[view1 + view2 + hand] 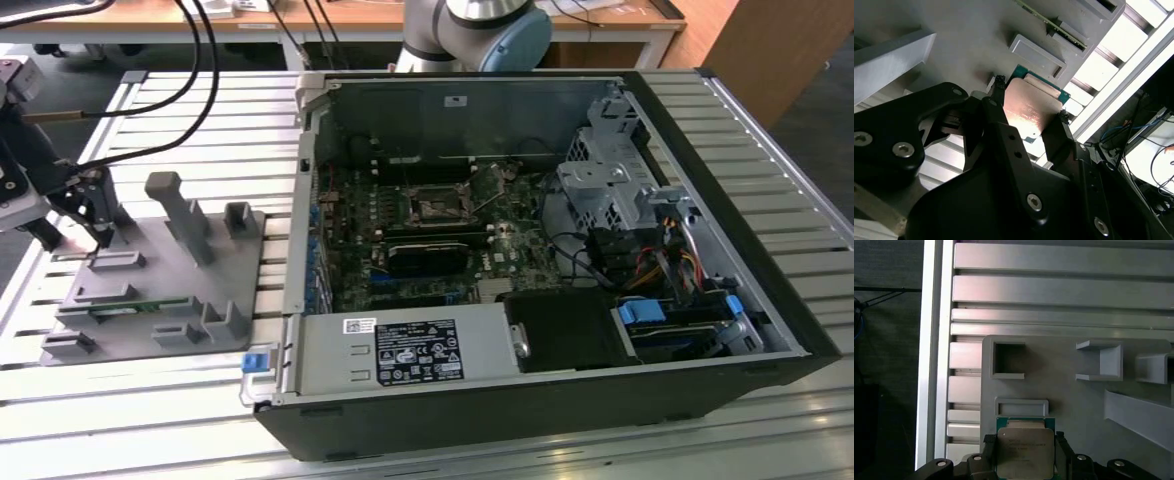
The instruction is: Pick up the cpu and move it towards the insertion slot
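Over at the table's (200,110) edge on the exterior view's left, the gripper (91,232) hangs low over the far corner of the gray tray (234,275). In both wrist views its black fingers (999,125) are drawn in narrow against two opposite edges of the cpu (1025,450), silver top up with a green rim showing. The chip sits just inside the tray's edge, right beside a small raised frame (1021,407); I cannot tell whether it has left the tray's surface. A thin green memory stick (120,310) lies in a groove toward the tray's near side, and an upright post (180,215) stands mid-tray. Further right, the open case (467,105) lies on its side across the middle of the table. The slot (438,207) is in the green board inside it, well apart from the gripper, with a black block (427,255) just in front and a labelled metal box (400,352) along the case's near edge.
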### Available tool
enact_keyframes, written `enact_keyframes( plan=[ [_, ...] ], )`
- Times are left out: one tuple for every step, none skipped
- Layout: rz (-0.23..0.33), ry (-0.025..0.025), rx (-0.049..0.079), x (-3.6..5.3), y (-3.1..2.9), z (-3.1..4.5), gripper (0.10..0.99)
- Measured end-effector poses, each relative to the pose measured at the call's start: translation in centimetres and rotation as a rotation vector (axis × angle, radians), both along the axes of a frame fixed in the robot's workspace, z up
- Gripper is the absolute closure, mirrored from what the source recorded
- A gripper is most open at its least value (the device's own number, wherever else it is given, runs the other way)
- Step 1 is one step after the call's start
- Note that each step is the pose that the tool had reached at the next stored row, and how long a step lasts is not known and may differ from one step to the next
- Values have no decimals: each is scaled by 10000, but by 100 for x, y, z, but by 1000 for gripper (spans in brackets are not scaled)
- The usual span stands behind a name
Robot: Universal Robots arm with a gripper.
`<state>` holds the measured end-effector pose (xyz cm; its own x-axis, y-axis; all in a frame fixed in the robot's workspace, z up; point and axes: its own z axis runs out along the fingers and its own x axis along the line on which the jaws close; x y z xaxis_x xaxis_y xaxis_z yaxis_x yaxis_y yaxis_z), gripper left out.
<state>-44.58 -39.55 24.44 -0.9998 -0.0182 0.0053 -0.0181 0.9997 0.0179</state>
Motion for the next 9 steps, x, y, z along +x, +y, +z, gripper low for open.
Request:
enact_keyframes(
  plan=[
    [0, -2, 0, 0, 0, 4, 541],
    [-1, -3, 1, 0, 0, 7, 541],
    [-1, -3, 1, 0, 0, 10, 541],
    [-1, -2, 1, 0, 1, 14, 541],
    [-1, -1, 0, 0, 1, 18, 541],
    [-1, -2, 1, 0, 0, 20, 541],
    [-1, -3, 1, 0, 1, 21, 541],
    [-1, -4, 1, 0, 1, 22, 541],
    [-1, -2, 0, 0, 1, 25, 541]
  ],
)
